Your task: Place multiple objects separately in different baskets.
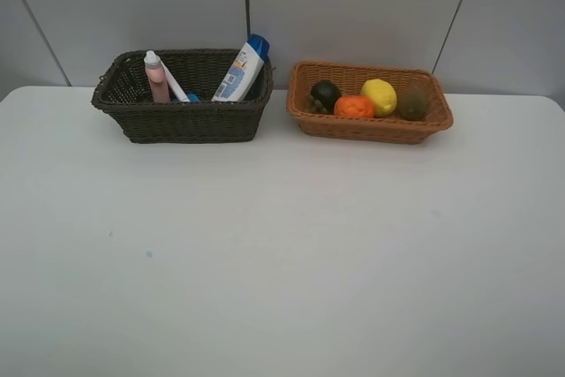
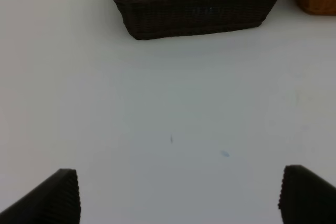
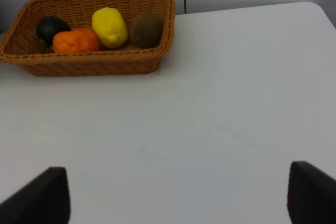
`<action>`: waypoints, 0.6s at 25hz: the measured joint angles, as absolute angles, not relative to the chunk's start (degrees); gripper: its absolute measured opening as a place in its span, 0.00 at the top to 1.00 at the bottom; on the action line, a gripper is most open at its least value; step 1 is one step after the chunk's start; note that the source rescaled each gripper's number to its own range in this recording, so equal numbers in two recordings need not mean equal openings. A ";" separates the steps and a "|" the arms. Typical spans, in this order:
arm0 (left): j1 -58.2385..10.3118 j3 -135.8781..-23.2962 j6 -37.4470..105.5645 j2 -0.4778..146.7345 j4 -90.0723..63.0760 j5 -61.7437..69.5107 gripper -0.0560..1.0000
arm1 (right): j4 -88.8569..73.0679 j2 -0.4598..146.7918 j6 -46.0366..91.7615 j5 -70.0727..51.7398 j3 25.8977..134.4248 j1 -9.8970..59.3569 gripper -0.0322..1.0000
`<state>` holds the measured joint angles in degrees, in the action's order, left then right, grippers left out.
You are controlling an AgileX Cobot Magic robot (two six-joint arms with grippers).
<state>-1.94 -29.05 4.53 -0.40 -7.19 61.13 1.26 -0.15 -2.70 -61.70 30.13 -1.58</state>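
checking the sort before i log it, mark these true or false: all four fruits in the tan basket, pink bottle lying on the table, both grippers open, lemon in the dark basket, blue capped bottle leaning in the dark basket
1. All four fruits sit in the tan basket: true; mangosteen, orange, lemon, kiwi.
2. Pink bottle lies on the table: false; it stands in the dark basket.
3. Left gripper and right gripper are open: true.
4. Lemon is in the dark basket: false; it is in the tan one.
5. Blue-capped bottle leans in the dark basket: true.
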 joint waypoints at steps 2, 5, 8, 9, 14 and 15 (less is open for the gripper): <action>-1.94 -29.05 4.53 -0.40 -7.19 61.13 0.01 | 1.16 -0.15 -2.70 -61.70 30.13 -1.58 0.05; -1.94 -29.05 4.53 -0.40 -7.19 61.13 0.01 | 1.14 -0.15 -2.70 -61.70 30.13 -1.58 0.05; -1.94 -29.05 4.53 -0.40 -7.19 61.13 0.01 | 1.09 -0.15 -2.70 -61.70 30.13 -1.58 0.05; -1.94 -29.05 4.53 -0.40 -7.19 61.13 0.01 | 1.09 -0.15 -2.70 -61.70 30.13 -1.58 0.05; -1.94 -29.05 4.53 -0.40 -7.19 61.13 0.01 | 1.09 -0.15 -2.70 -61.70 30.13 -1.58 0.05; -1.94 -29.05 4.53 -0.40 -7.19 61.13 0.01 | 1.09 -0.15 -2.70 -61.70 30.13 -1.58 0.05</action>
<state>-1.94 -29.05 4.53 -0.40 -7.19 61.13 1.09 -0.15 -2.70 -61.70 30.13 -1.58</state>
